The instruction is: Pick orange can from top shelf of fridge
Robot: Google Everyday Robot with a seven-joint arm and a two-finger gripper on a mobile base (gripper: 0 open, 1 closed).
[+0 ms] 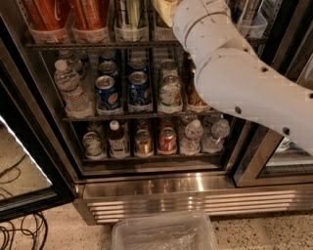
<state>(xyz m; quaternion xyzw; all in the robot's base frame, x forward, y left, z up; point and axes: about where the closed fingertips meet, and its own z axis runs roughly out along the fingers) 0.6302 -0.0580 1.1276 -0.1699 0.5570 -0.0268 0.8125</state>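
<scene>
On top shelf (98, 45) of fridge (161, 188): 2 orange cans (164, 10), held upright by clear trays (164, 33), beside our arm (234, 73). Gripper: hidden past upper edge, so we cannot tell its grip.

I see warm, fairly dim light inside the large dark-framed glass-door fridge (44, 112), and its lower wire racks sink into shadow toward the back. The bulky white robot arm (234, 83) catches the strongest light and reads nearly washed out, shading the cans behind it. The gripper sits past the top edge, out of my view. The shiny ribbed stainless steel base (195, 195) throws back soft glare in bands. A bright white streak runs along the open glass door (19, 166) at left. The dark cables (19, 234) on the floor lie in gloom.
</scene>
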